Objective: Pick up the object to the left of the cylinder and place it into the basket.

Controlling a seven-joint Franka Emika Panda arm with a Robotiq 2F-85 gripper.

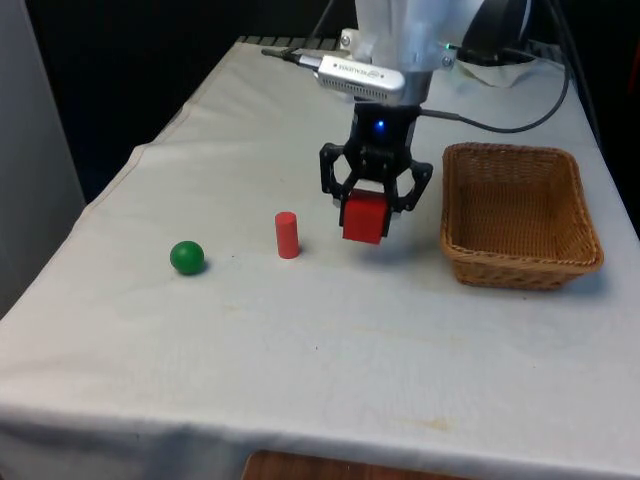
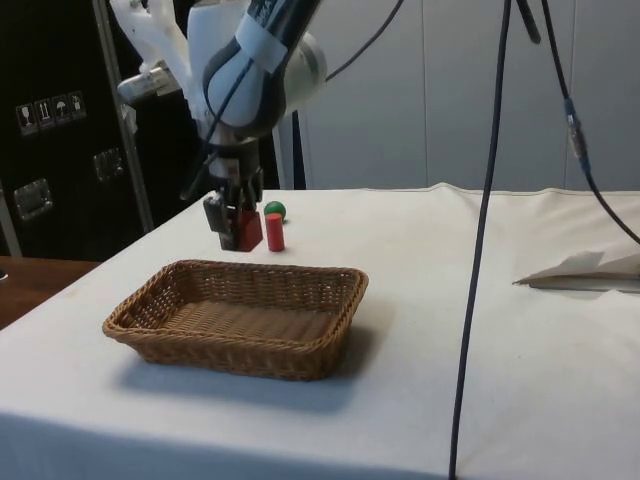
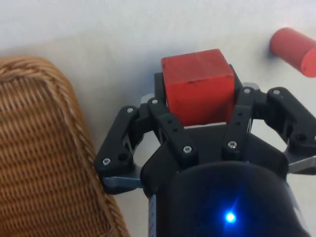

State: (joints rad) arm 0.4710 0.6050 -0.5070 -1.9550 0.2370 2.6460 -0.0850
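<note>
End effector [image 1: 372,205] is gripping the red cube [image 1: 364,217], lifted off the worktop [image 1: 300,340] between red cylinder [image 1: 287,235] and wicker basket [image 1: 520,215]. Pickup done; carrying over and releasing remain.

White arm [image 1: 410,40], black linkage fingers [image 3: 170,136] with silver screws, possibly grey cables
</note>
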